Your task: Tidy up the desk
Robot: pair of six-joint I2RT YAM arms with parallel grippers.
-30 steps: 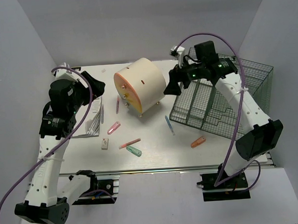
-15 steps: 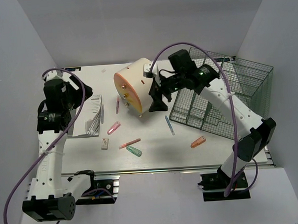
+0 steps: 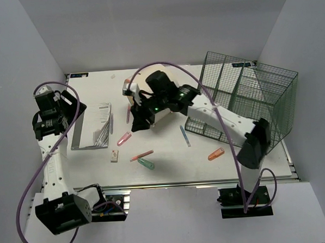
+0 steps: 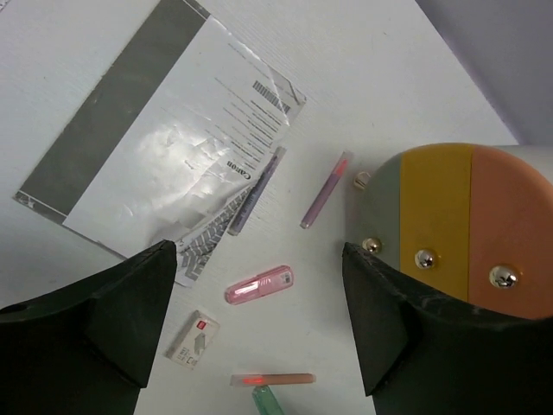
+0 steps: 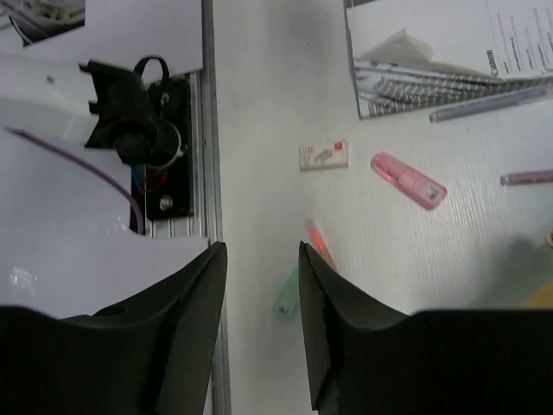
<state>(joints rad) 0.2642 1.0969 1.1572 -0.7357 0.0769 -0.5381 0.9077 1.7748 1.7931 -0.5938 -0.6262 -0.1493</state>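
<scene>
The desk (image 3: pixel 170 173) is a white tabletop with a silver rail (image 3: pixel 182 184) along its near edge. Pens and markers lie scattered on it. My left gripper (image 3: pixel 76 107) is open and empty, raised over the left edge above a paper manual (image 3: pixel 92 128). In the left wrist view (image 4: pixel 259 346) its jaws stand wide above a pink highlighter (image 4: pixel 257 285) and an eraser (image 4: pixel 192 337). My right gripper (image 3: pixel 138 121) is closing and empty, reaching left in front of the cream cylinder (image 4: pixel 467 216). In the right wrist view (image 5: pixel 263 328) it hangs over a green marker (image 5: pixel 287 298).
A dark green wire basket (image 3: pixel 248 95) stands at the right. An orange pen (image 3: pixel 141 155), a blue pen (image 3: pixel 184 135), an orange marker (image 3: pixel 216 154) and two purple pens (image 4: pixel 257 190) lie loose. The right arm hides most of the cylinder in the top view.
My right arm has swung left from the basket to the cylinder at the top-centre of the desk. My left arm has drawn back toward the left edge.
</scene>
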